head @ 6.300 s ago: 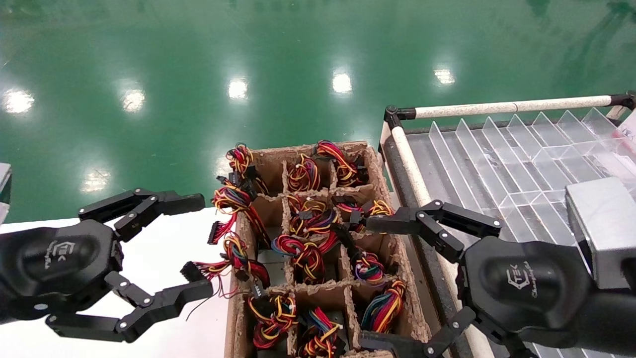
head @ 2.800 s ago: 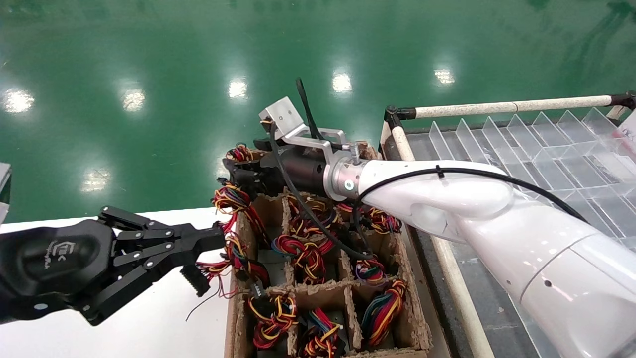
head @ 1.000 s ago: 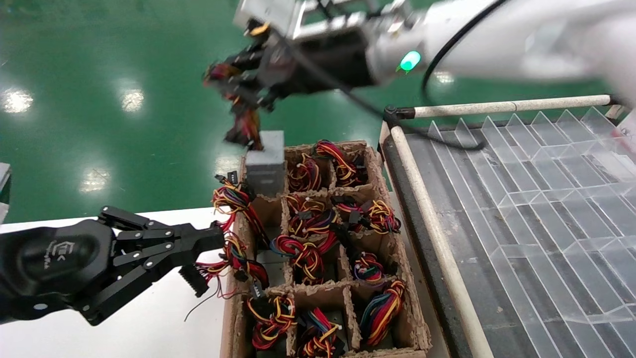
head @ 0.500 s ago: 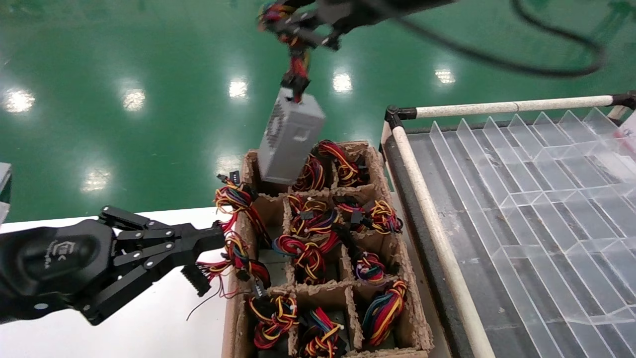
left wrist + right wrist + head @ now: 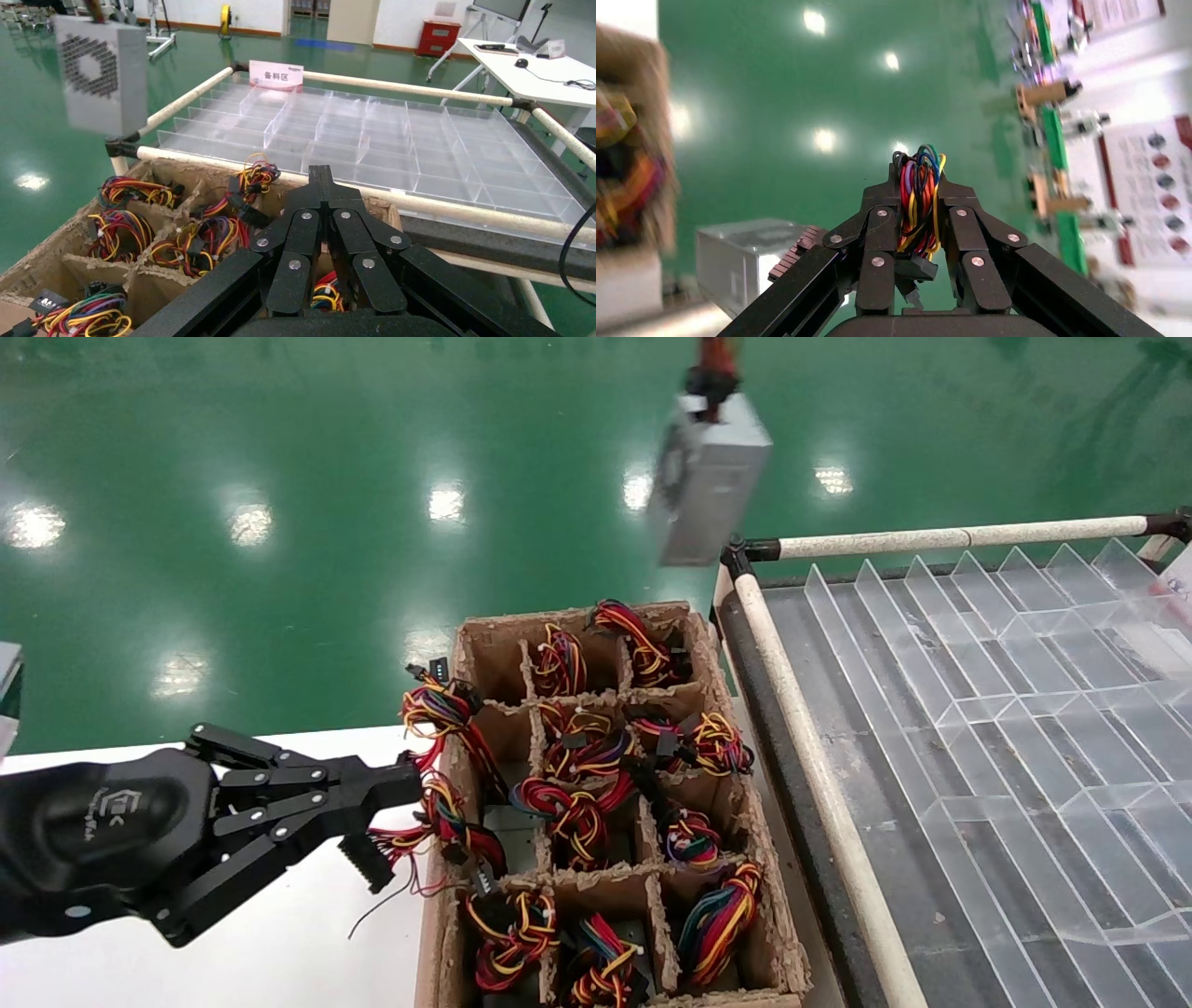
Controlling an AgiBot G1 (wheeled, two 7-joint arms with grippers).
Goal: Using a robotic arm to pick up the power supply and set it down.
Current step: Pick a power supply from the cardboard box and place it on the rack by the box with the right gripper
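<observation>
The power supply (image 5: pixel 708 477), a grey metal box with a perforated vent face (image 5: pixel 91 64), hangs in the air above the far corner where the cardboard box meets the tray. It dangles from its bundle of red, yellow and black wires (image 5: pixel 918 200). My right gripper (image 5: pixel 918 175) is shut on that bundle, with the grey box (image 5: pixel 747 263) below it; in the head view this gripper is above the top edge. My left gripper (image 5: pixel 410 786) is shut with nothing in it and rests at the cardboard box's left side, against loose wires.
A cardboard box (image 5: pixel 717 663) with several cells holds more wire bundles (image 5: pixel 568 812). To its right is a clear divided tray (image 5: pixel 978 710) framed by white pipe rails (image 5: pixel 950 537). A white tabletop (image 5: pixel 307 943) lies under my left arm, with green floor beyond.
The power supply has come up out of the box's far left cell and swung up and right toward the tray corner. The right gripper left the head view's top. The left gripper stayed put.
</observation>
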